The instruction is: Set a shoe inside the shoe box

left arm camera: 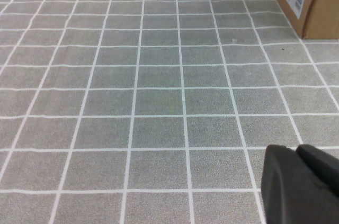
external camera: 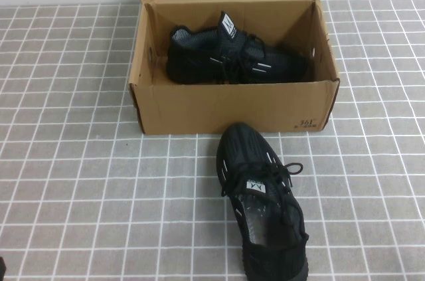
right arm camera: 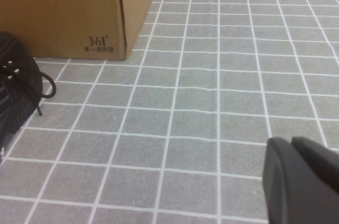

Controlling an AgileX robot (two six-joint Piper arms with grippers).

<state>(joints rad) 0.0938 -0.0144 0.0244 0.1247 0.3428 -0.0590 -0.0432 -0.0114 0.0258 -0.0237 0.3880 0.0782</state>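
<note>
Nearest the robot, a black shoe lies loose on the tiled table, sole down, toe towards the box and just short of its front wall; it sits a little right of centre, probably so the right arm can reach it, and by my reading it is the one waiting to go in. Its twin is already inside the box, sitting upright along the back wall, heel to the left; that leaves free floor along the front for a second shoe, and the lid stands folded back to keep the mouth open. The left gripper hangs low over bare tiles off the box's left end, holding nothing; the right gripper hangs low over tiles to the right of the loose shoe, also empty; both are shut, though only a dark stub of each shows. Neither arm appears from above; the loose shoe's heel is cut off at the table's near edge.
</note>
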